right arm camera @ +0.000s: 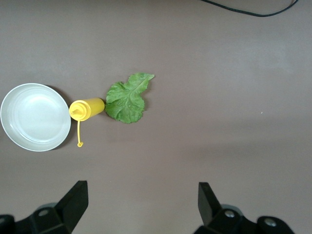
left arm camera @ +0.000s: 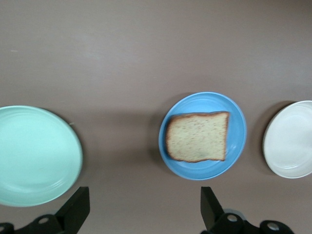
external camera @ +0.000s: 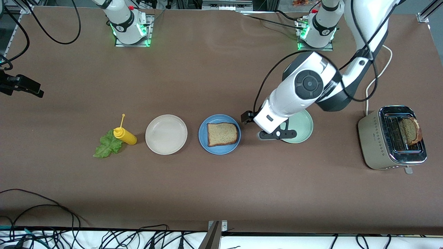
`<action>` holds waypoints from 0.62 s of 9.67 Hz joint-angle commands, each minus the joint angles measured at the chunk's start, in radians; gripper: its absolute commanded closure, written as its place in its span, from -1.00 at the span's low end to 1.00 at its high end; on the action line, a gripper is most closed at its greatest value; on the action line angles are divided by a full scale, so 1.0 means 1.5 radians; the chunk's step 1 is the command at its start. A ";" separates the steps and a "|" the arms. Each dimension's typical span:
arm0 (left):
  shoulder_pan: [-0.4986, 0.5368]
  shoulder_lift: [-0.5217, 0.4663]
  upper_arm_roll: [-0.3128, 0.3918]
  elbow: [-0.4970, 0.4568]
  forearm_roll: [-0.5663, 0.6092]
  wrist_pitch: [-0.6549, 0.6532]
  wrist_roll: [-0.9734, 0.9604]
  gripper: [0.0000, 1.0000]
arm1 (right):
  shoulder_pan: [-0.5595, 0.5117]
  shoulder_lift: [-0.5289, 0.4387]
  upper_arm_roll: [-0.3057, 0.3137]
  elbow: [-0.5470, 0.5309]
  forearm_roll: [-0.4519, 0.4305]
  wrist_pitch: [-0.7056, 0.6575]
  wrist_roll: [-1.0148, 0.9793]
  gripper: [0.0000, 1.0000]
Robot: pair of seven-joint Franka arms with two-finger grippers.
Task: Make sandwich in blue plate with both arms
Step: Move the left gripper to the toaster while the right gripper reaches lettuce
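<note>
blue plate [external camera: 219, 145], brown speckled bread [external camera: 222, 134], green lettuce [external camera: 107, 147]

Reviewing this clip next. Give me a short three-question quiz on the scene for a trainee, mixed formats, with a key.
1. True or false: a bread slice already lies on the blue plate.
2. What touches the lettuce leaf? A) yellow bottle B) beige plate C) toaster
3. Fill in: the second slice stands in the ____.

Key: 1 true. 2 A. 3 toaster. The left gripper hangs open between the blue plate and the pale green plate; the right gripper is open over bare table.
</note>
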 commanded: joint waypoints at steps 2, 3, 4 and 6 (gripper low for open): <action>0.011 -0.118 0.062 -0.021 -0.006 -0.101 0.034 -1.00 | 0.000 -0.002 0.002 0.008 -0.010 -0.010 -0.003 -1.00; 0.012 -0.139 0.082 -0.021 -0.013 -0.114 0.059 -1.00 | 0.001 -0.002 0.002 0.008 -0.010 -0.011 -0.003 -1.00; 0.013 -0.156 0.111 -0.022 -0.039 -0.130 0.104 -1.00 | 0.001 -0.002 0.002 0.008 -0.010 -0.010 -0.003 -1.00; 0.006 -0.199 0.168 -0.038 -0.071 -0.148 0.147 -1.00 | 0.005 0.002 0.004 0.008 -0.011 -0.010 0.002 -1.00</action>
